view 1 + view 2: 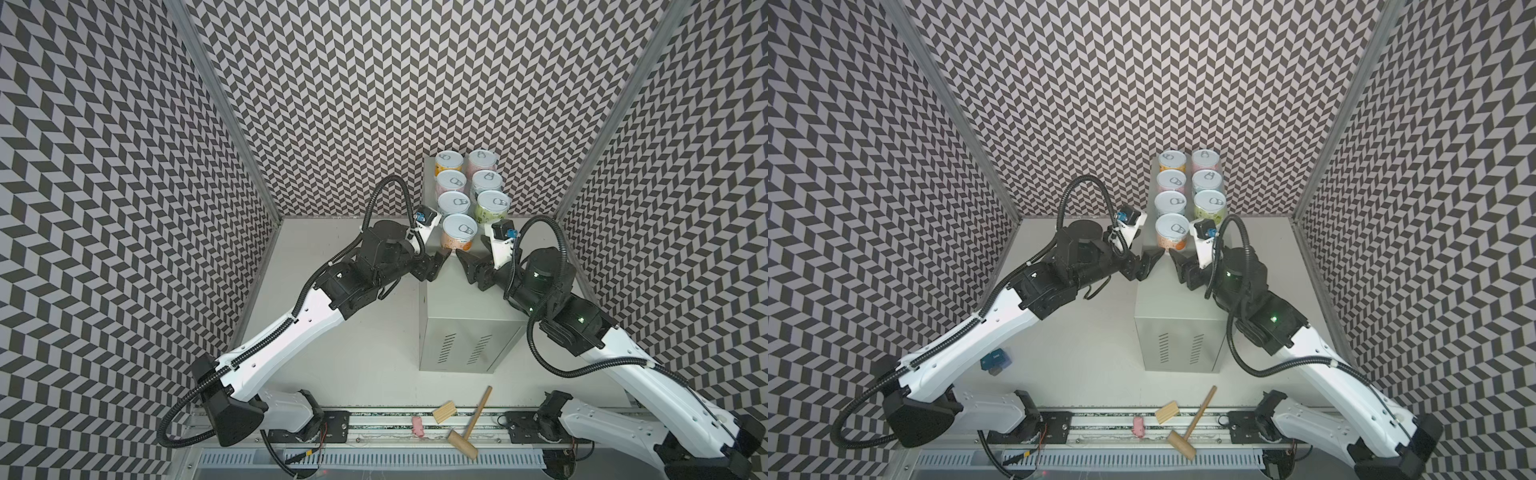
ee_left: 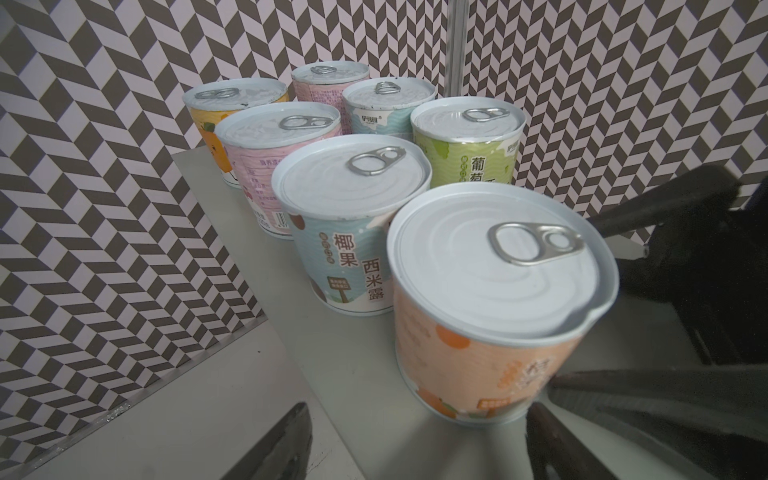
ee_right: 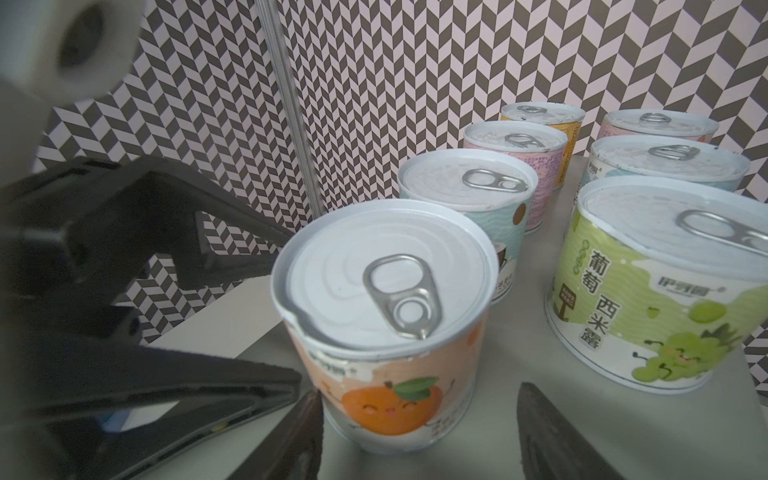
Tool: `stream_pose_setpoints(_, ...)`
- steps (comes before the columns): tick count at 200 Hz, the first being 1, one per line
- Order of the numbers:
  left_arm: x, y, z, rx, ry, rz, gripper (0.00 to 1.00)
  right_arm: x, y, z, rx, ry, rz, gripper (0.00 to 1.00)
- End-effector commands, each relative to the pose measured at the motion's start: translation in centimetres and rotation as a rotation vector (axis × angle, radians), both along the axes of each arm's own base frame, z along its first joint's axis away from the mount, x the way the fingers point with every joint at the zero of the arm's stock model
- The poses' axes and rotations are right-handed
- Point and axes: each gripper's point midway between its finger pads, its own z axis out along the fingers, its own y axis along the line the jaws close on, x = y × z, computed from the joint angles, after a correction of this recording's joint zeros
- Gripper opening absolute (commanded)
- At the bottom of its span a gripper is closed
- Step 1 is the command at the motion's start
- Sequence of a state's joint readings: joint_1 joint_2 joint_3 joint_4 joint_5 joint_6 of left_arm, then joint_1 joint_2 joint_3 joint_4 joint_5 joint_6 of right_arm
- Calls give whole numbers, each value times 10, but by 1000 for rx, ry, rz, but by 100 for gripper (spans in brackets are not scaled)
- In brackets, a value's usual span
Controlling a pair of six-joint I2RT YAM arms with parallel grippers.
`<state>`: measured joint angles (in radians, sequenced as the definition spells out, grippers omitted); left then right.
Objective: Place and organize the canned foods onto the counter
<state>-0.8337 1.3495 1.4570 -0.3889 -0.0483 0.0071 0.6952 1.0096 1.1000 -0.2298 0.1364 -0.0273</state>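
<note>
Seven cans (image 1: 454, 203), two pink (image 1: 451, 181), two light blue (image 1: 486, 181), one yellow (image 1: 449, 160), one green (image 1: 493, 203), one orange (image 1: 459, 230), one grey worktop (image 1: 457, 299), one mallet (image 1: 469, 428), one wooden block (image 1: 444, 412).

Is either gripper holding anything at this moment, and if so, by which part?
Nothing is held. The left gripper and right gripper both stand open close to the orange-label can, which stands on the counter.

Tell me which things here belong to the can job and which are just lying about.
Job: seven cans, counter.
Lying about: mallet, wood block, pink piece, blue object.
</note>
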Motion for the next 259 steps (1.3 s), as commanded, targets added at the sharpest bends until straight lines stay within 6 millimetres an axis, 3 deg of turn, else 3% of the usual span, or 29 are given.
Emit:
stream_pose_setpoints(1,-1,13,20,-25,-43,28,81,4,4,1,-1,-27,14,71)
stream_pose_setpoints(122,18,43,21,-26,-47,138,82,2,11,2,-4,-36,54,71)
stream_pose_setpoints(259,33,36,25,-49,-43,120,82,6,17,2,-10,-47,75,72)
